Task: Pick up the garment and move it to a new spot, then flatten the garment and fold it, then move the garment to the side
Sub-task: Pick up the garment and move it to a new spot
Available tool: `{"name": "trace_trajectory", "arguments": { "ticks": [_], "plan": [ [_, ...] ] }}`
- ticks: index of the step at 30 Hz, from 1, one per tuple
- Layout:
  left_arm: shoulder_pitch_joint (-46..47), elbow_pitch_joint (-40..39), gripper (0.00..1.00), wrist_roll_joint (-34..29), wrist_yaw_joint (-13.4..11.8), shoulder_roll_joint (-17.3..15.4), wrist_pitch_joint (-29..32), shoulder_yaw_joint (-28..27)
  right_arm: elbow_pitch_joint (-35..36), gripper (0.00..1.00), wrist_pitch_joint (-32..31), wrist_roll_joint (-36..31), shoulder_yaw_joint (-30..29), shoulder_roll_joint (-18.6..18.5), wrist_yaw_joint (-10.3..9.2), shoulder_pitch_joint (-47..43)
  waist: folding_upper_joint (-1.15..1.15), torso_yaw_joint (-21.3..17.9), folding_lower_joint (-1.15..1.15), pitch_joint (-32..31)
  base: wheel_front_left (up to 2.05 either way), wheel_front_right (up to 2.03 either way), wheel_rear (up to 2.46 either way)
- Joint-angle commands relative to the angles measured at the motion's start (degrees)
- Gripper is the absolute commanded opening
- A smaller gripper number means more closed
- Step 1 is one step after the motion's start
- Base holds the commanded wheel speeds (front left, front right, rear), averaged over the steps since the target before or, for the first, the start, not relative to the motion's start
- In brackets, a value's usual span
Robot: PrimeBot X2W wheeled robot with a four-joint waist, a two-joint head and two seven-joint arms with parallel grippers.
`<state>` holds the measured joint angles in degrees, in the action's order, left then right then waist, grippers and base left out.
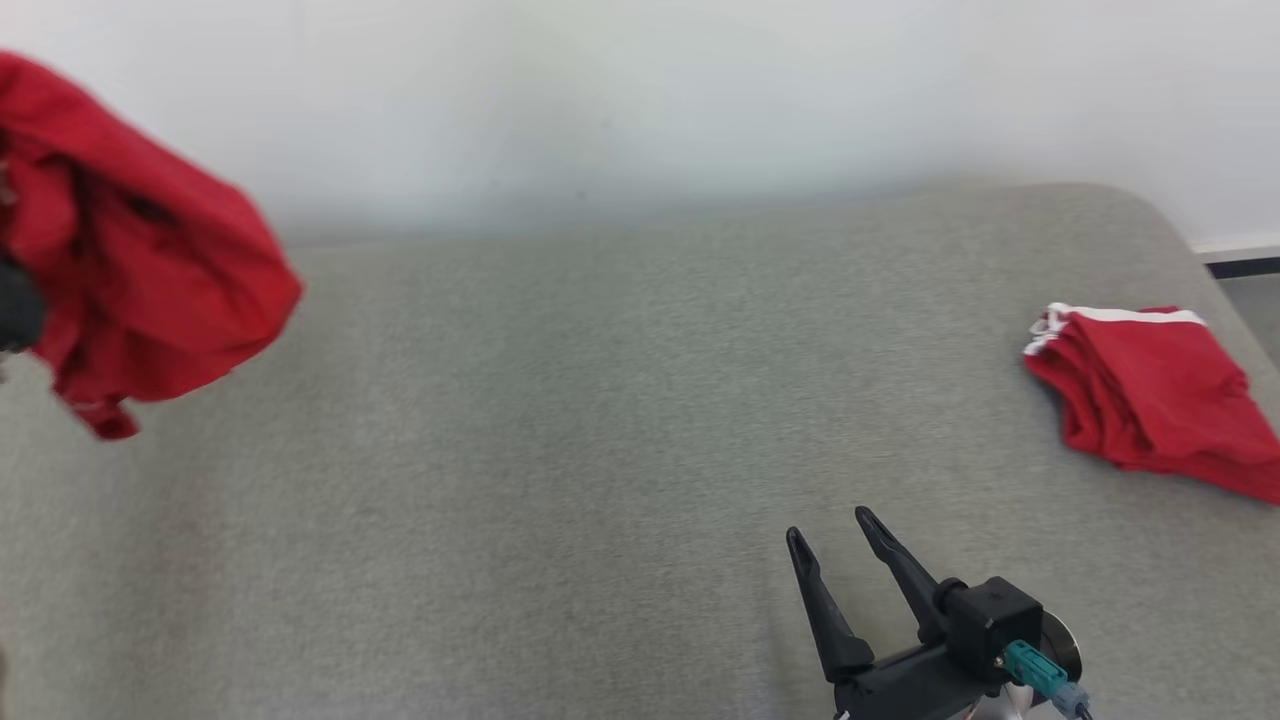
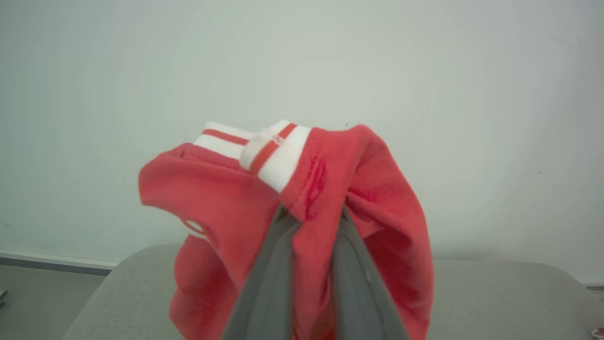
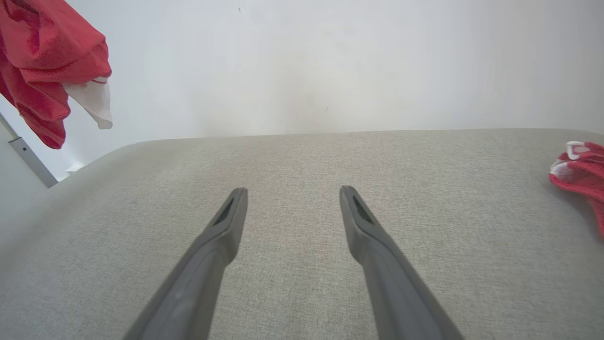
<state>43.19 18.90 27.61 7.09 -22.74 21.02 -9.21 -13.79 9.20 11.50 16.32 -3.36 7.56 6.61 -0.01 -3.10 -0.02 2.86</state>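
Left gripper (image 2: 314,213) clenched on bunched red garment (image 2: 226,198) with white-striped cuffs, right gripper (image 1: 830,526) spread

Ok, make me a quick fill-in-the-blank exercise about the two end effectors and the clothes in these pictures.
1. The left end effector is shut on a bunched ____ garment with white trim.
2. The right end effector hovers with its jaws ____.
3. A folded garment lies on the grey surface toward the robot's ____ side.
Missing words: red; open; right.

White wall (image 1: 640,100) — grey padded table (image 1: 600,450)
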Motion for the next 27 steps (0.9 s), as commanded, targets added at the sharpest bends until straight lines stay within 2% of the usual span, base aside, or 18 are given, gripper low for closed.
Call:
{"name": "trace_trajectory", "arguments": {
  "ticks": [1,9,15,21,27],
  "plan": [
    [0.04,-2.57,0.00,1.03,0.30,1.55,0.98,1.02,-0.56,1.00,0.57,0.16,-0.38,0.11,-0.16,-0.86,0.01,-3.95,0.02,-3.13,0.00,0.00,0.00],
    [-2.95,-13.03,0.00,4.79,0.27,9.65,2.55,7.93,-1.89,1.00,1.45,-0.14,-0.82,0.45,-0.16,0.20,0.01,-9.70,0.02,-2.68,0.00,0.00,0.00],
    [-6.18,-14.71,0.00,5.67,0.30,14.25,0.33,11.90,-1.57,1.00,1.35,-0.47,-1.01,0.49,-0.16,0.90,0.01,-13.90,0.02,-1.30,0.00,0.00,0.00],
    [-10.75,-10.05,0.00,4.30,0.31,17.05,-3.59,17.22,-1.09,1.00,1.25,-0.67,-1.83,0.51,-0.16,0.98,0.01,-18.28,0.02,0.53,0.00,0.00,0.00],
    [-14.48,0.08,0.00,0.66,0.27,17.87,-9.14,21.90,-1.04,1.00,1.82,0.26,-1.24,0.51,-0.16,0.92,0.01,-20.98,0.02,1.97,0.00,0.00,0.00]
  ]
}}
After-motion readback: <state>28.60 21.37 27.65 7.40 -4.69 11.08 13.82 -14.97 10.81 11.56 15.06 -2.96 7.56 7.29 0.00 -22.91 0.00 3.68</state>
